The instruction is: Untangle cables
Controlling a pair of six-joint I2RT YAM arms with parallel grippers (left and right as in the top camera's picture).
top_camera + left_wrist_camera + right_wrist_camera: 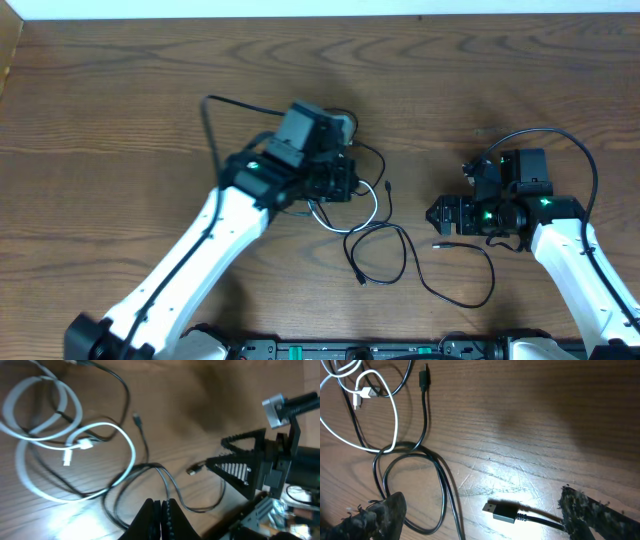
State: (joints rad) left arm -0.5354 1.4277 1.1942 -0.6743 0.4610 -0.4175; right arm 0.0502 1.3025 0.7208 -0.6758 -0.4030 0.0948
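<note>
While the left end effector (161,504) has its fingers pressed together, the right end effector (480,495) has its fingers spread wide and grips nothing. Both sit over the middle of the wooden desk (120,100), one to the left and one to the right of the cables.

Cable layout:
- Several overlapping loops of the white cable (80,444) lie on the desk just near of the left end effector. The overhead view shows them partly hidden under it. The white plug rests among the loops.
- Crossing the white loops, the black cable (425,410) forms a loop of its own to their near right. One small plug end lies on bare desk just right of the white loops.
- Between the right end effector's fingers, the USB plug (500,511) lies flat on the desk and touches neither finger. Its black cord passes by one finger, curves near and right, then returns left toward the black loop. Whether this cord and the black loop are one cable cannot be told.

Left end effector contact: a black strand runs right at the closed fingertips in the left wrist view. Whether the strand is pinched between them cannot be told.
</note>
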